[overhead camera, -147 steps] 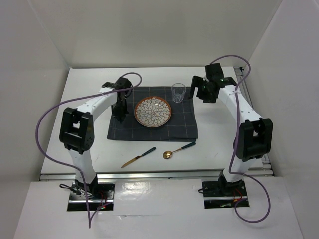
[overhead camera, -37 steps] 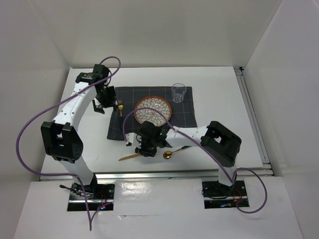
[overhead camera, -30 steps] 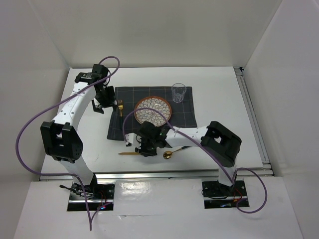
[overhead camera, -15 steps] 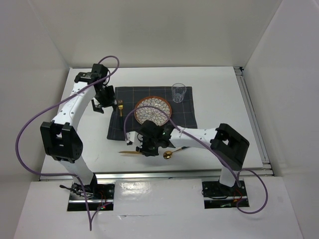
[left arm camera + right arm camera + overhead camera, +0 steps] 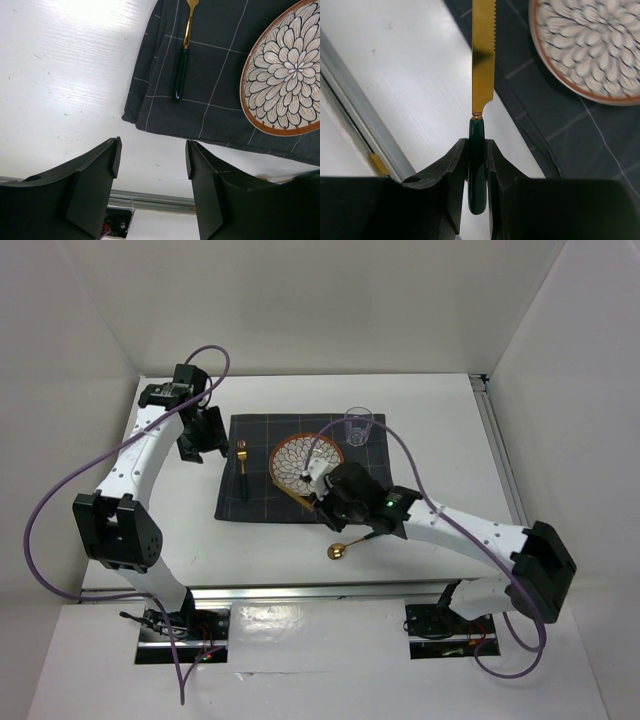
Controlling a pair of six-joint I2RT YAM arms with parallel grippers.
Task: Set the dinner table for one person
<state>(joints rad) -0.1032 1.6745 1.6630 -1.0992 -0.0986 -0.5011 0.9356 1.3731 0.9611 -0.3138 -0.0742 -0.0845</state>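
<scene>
Carrying the knife at last! Half a second ago the gold-bladed knife with the dark green handle point(image 5: 483, 60) was low by the near edge of the dark grey checked cloth placemat point(image 5: 250, 490). Now the right gripper point(image 5: 477, 150) is clamped on its handle and has swung it up beside the near rim of the round flower-patterned plate point(image 5: 295, 460).

The left gripper point(image 5: 152, 160) has backed off a bit to the far left, fingers apart and empty. The matching gold fork point(image 5: 182, 65) lies on the placemat left of the plate.

So I'd say the fork is done and the knife is mid-move, probably headed for the plate's right side. The gold spoon point(image 5: 340, 550) on the bare surface near the placemat is yet to be placed. The clear drinking glass point(image 5: 358, 427) sits at the far right of the placemat.

The large matte white rectangular bench point(image 5: 430, 430) lies under everything, flat, faintly scuffed, with silver rails point(image 5: 300, 590) at its edges.
</scene>
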